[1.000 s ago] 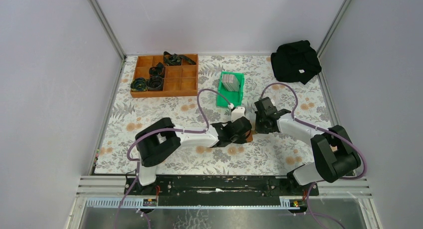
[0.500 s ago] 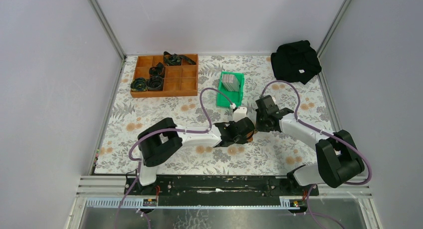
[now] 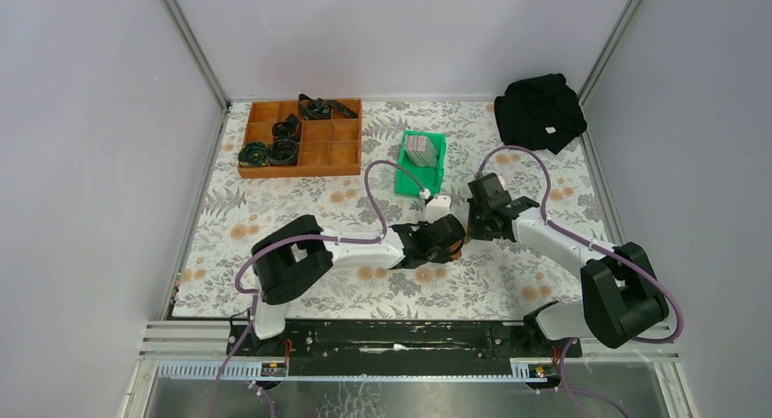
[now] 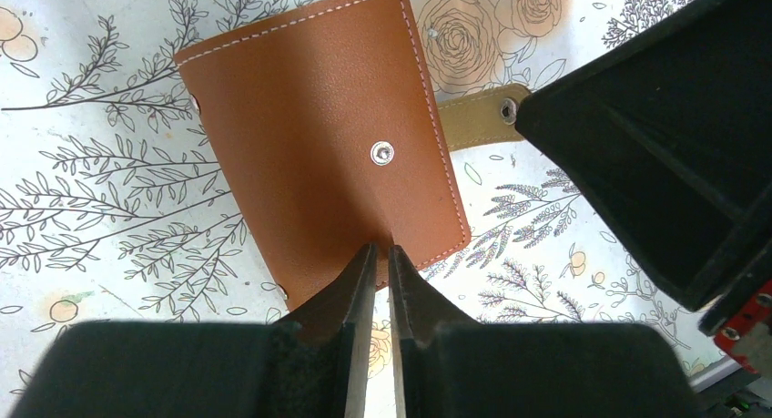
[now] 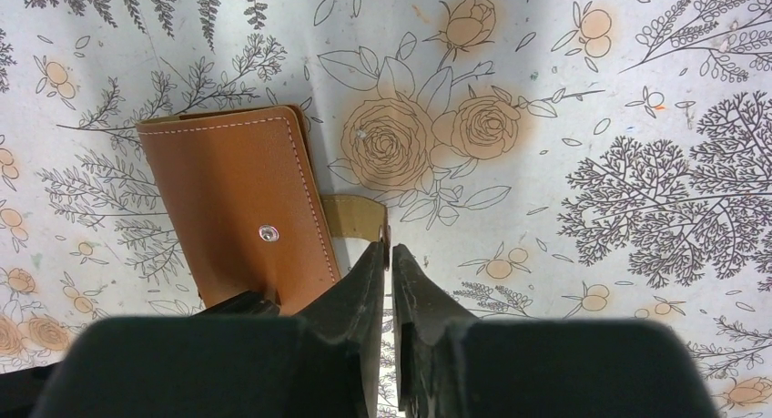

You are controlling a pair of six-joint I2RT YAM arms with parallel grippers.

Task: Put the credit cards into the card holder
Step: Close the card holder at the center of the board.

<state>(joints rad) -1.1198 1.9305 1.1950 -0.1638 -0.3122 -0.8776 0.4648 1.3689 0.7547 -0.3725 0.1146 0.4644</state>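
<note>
Tabletop (image 3: 300, 209): floral sheet, probably slick under leather.

Far left, a wooden tray (image 3: 300, 171). Far right, a black cloth (image 3: 540, 111). You need neither.

Green bin (image 3: 405, 183), far centre, holds the credit cards (image 3: 420, 148), a grey stack standing on edge. Expect them to be thin, stiff, light and slippery. Nip one by its exposed top edge.

Card holder (image 4: 309, 136): mid-tabletop between the two arms, lying flat and folded, cover up. It is soft leather and light, so it should flex and skate rather than resist. You will likely need one tool to anchor it.

Left tool (image 4: 378, 249): jaws drawn almost together on the holder's near edge, where the leather puckers. I read that as a pinch.

Right tool (image 5: 387, 249): jaws likewise nearly together, at the end of the snap tab (image 5: 350, 216).

The tab lies unsnapped, sticking out sideways. It appears nipped. It is floppy and narrow, so take it close to the stud.
</note>
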